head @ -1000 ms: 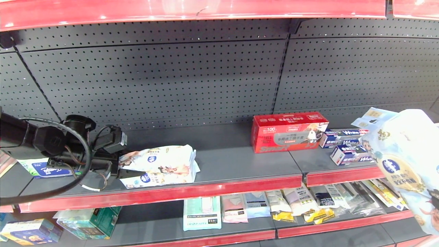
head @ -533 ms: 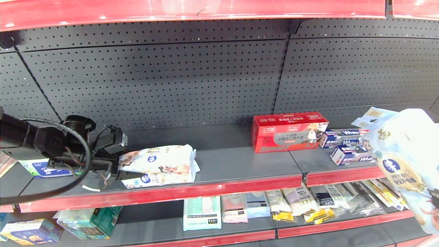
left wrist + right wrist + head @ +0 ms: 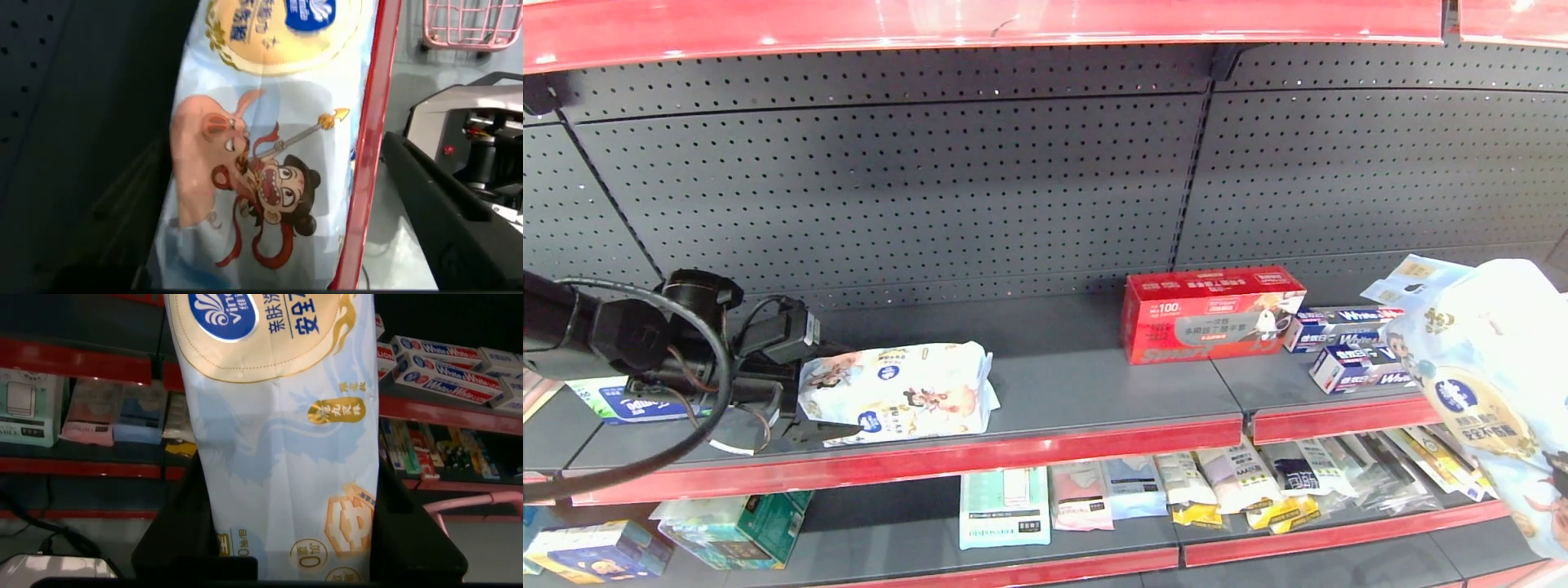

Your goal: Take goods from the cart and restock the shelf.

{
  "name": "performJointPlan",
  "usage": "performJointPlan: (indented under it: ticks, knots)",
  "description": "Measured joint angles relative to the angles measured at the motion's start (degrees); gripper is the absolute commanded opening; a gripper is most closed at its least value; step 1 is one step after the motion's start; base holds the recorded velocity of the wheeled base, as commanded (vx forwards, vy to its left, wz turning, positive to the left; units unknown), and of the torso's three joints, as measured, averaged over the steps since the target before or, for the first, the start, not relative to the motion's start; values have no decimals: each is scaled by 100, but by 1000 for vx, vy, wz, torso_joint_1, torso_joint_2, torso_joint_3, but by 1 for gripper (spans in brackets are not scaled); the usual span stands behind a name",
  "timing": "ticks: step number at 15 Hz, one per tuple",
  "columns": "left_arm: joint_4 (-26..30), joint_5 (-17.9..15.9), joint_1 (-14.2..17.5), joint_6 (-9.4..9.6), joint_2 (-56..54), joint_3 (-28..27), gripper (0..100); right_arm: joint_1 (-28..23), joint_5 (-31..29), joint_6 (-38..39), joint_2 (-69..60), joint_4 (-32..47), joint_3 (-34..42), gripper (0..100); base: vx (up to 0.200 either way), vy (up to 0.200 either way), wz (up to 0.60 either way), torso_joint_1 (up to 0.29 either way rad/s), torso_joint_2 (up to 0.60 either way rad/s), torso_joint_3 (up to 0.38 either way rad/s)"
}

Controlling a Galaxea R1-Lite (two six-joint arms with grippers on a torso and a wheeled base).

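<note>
A white tissue pack with cartoon print lies on the grey shelf, near its red front edge. My left gripper is at the pack's left end, open, one finger below it. In the left wrist view that pack lies between the spread fingers, with a gap on one side. A second, similar pack hangs at the far right in front of the shelf. My right gripper is shut on that pack, fingers pressing both sides.
A red box and toothpaste boxes sit on the right of the shelf, a blue pack at its far left. Flat packets line the lower shelf. A pink cart stands to my right.
My left arm has barely moved and its fingers have spread. The pack on the shelf stayed almost where it was. The right arm kept still.
</note>
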Motion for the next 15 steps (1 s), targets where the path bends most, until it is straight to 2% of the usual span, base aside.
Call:
performJointPlan:
  ticks: [4,6,8,10,13,15]
  knots:
    - [-2,-104,282,-57,-333,0,100,0,-2,2,-6,0,0,0,0,0,0,0,0,0]
    - [-6,-180,374,-295,-560,116,100,2,-2,-2,-6,-2,0,0,0,0,0,0,0,0]
    - [-26,-190,424,-649,-890,308,100,5,5,-2,5,-24,0,0,0,0,0,0,0,0]
    - [-30,-191,510,-772,-1202,463,100,9,13,-2,13,-24,-5,0,0,0,0,0,0,0]
    - [-59,-202,634,-1106,-1676,697,100,9,30,0,16,-9,-13,0,0,0,0,0,0,0]
    - [-235,-202,750,-1223,-1971,829,100,9,55,0,13,-2,-5,0,0,0,0,0,0,0]
